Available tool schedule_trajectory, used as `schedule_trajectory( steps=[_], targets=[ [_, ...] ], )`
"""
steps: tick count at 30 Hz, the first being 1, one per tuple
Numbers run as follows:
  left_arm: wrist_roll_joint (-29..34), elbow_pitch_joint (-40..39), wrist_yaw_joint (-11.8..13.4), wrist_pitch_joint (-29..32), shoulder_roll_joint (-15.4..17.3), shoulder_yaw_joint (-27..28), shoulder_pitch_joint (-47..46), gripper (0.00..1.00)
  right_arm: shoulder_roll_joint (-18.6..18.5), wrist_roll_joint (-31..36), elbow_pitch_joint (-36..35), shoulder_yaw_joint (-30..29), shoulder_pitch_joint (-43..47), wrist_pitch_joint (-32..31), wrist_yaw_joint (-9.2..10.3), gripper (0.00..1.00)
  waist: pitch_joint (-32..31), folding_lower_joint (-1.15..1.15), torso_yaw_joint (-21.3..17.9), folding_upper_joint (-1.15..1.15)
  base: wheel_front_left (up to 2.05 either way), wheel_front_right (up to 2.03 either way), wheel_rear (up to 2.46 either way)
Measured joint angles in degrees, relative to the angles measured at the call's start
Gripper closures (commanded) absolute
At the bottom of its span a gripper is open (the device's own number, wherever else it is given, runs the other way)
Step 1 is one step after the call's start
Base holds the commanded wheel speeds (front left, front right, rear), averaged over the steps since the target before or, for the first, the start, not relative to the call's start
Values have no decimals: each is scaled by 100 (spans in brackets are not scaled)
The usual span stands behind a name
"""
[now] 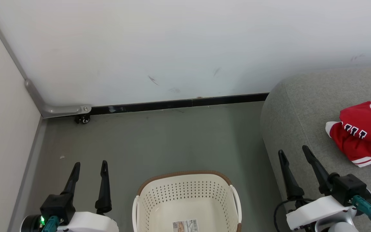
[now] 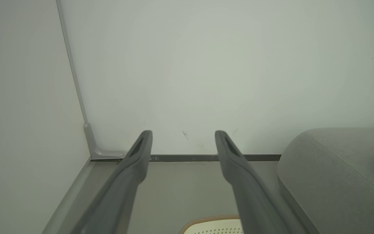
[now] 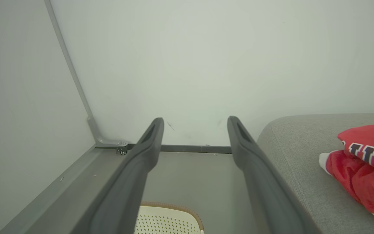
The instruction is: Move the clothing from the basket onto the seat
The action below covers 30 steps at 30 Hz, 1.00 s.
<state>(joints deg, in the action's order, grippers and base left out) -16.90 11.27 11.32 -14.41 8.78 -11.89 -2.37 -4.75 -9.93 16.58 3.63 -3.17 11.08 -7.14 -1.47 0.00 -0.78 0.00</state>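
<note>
Red clothing [image 1: 364,132] lies bunched on the grey seat [image 1: 301,106], just right of the R gripper [image 1: 292,149] fingers. Cream basket [image 1: 185,193] sits on the floor [image 1: 172,138] btw both grippers, w/ a paper label [image 1: 185,225] inside. L gripper [image 1: 90,162] & R gripper: fingers spread wide, holding nothing.

Clothing [image 1: 364,130] on seat [image 1: 301,109], right of basket [image 1: 185,193].

head camera looks down from above; both wrist cameras, lower, face the plain white wall [image 2: 206,65], sharing the grey woven-fabric ottoman [image 3: 304,152].
</note>
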Motion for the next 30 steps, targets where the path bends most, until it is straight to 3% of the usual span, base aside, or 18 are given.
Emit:
schedule_trajectory(
  steps=[30],
  targets=[
    [110, 226, -23, -1, -21, -118, 0, 0, 154, 100, -377, -91, 380, -158, 0, 0, -91, 0, 48, 0, 0, 0, 0]
  ],
)
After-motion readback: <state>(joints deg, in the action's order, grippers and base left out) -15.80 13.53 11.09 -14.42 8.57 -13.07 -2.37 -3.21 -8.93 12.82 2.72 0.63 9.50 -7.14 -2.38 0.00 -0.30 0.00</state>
